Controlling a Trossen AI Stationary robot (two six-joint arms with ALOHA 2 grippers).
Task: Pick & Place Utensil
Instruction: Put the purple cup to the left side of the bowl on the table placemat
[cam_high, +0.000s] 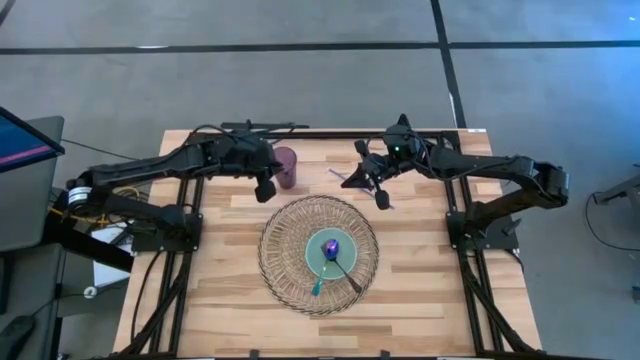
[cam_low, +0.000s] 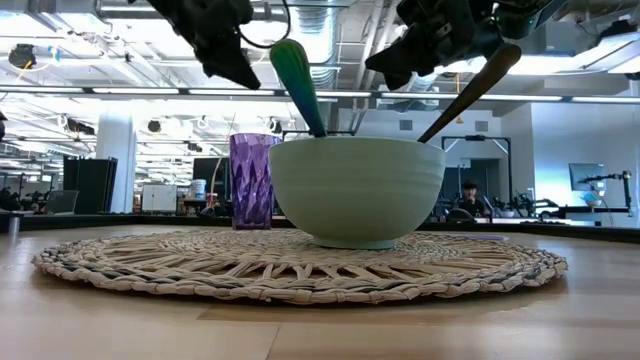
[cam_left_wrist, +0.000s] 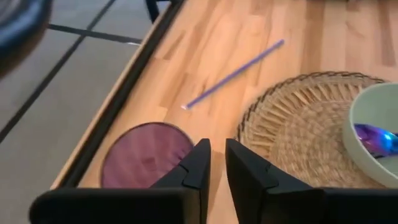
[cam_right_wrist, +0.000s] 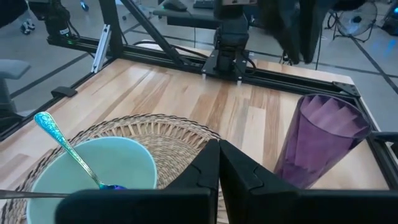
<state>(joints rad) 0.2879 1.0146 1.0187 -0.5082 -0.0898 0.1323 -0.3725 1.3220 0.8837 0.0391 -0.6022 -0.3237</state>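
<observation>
A pale green bowl stands on a round woven mat. Two utensils stand in it, leaning on its rim: a teal-handled spoon and a dark-handled one. A purple cup stands upright at the mat's far side. My left gripper hovers just beside the cup, shut with only a narrow slit and holding nothing. My right gripper hovers above the mat's far right edge, shut and empty.
A thin purple stick lies flat on the wood beneath the right gripper, beyond the mat. Dark frame rails run along the table's far edge and sides. Bare wood lies to the mat's left, right and near sides.
</observation>
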